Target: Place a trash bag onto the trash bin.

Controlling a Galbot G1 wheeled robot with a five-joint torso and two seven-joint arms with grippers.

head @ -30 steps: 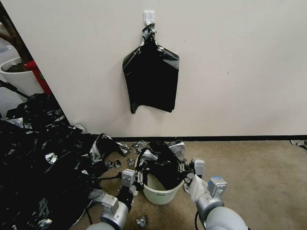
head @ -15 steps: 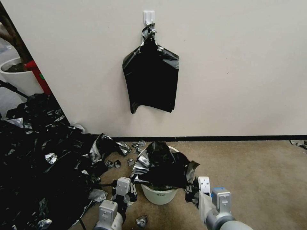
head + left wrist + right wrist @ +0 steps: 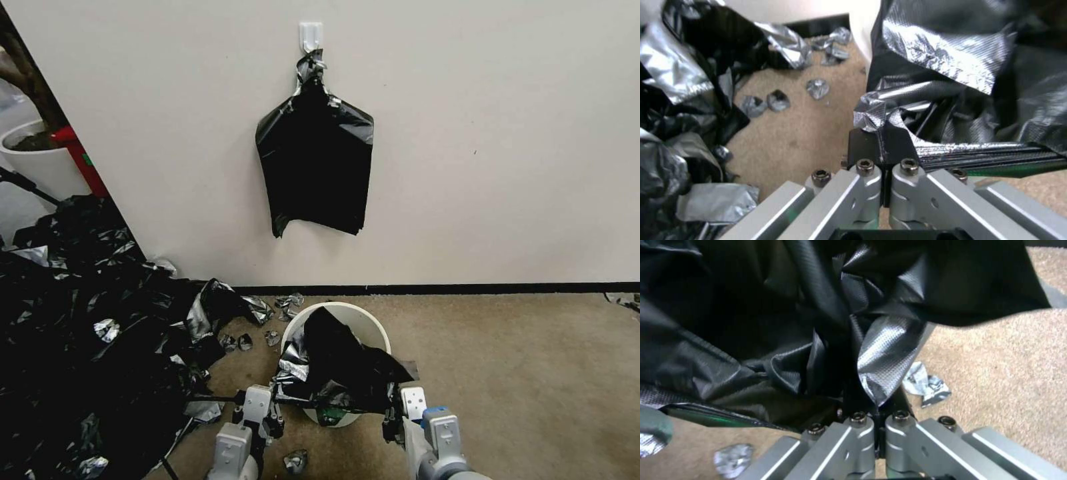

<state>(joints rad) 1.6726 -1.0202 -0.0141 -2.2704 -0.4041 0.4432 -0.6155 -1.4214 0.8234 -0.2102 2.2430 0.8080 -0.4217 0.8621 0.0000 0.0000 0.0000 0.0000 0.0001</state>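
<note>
Trash bag (image 3: 347, 373), wrinkly glossy black, draped over trash bin (image 3: 363, 320); left gripper (image 3: 275, 407) and right gripper (image 3: 390, 417) jaws clamp its edge.

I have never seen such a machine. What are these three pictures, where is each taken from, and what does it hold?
This is a wheeled robot with two arms. The wide picture comes from a camera on its head; the other two come from cameras on its wrists. On the carpet stands a cream trash bin. A black trash bag is draped over its near side. The left gripper and the right gripper each pinch an edge of the bag with shut fingers, stretching it between them. A sheaf of bags hangs from a wall hook, and a heap of black plastic lies to the left.
</note>
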